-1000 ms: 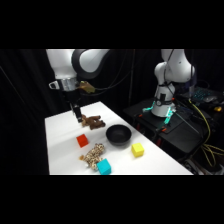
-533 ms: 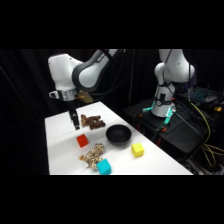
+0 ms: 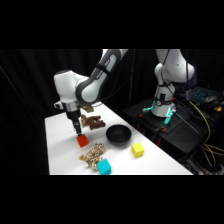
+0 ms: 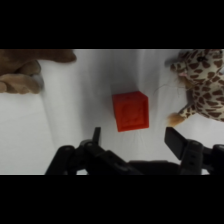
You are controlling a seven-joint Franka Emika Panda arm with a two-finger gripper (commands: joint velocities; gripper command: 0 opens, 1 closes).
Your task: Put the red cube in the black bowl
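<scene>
Seen from the side, the white arm is bent low over the left part of the white tabletop [image 3: 60, 145], and its jaws [image 3: 78, 131] are held just above the red cube [image 3: 82, 141]. From this angle the gap between the fingers cannot be judged. The red cube rests on the tabletop, apart from the black bowl [image 3: 119, 135], which stands to its right near the middle of the surface. A brown object [image 3: 93, 121] is seen behind the cube, close to the arm. A spotted plush toy [image 3: 93, 154] lies in front of the cube, with a cyan cube [image 3: 104, 166] just beside it toward the near edge. A yellow cube [image 3: 137, 149] is placed to the right of the bowl, a little nearer the camera.

In the wrist view, the red cube [image 4: 130, 111] is shown sitting flat on the tabletop, near the centre of the picture. The jaws [image 4: 135, 139] are spread wide, with one fingertip at each lower side of the cube and neither touching it; nothing is held. The spotted plush toy [image 4: 200, 82] fills the upper right corner, and the brown object [image 4: 22, 75] is seen blurred at the upper left.
</scene>
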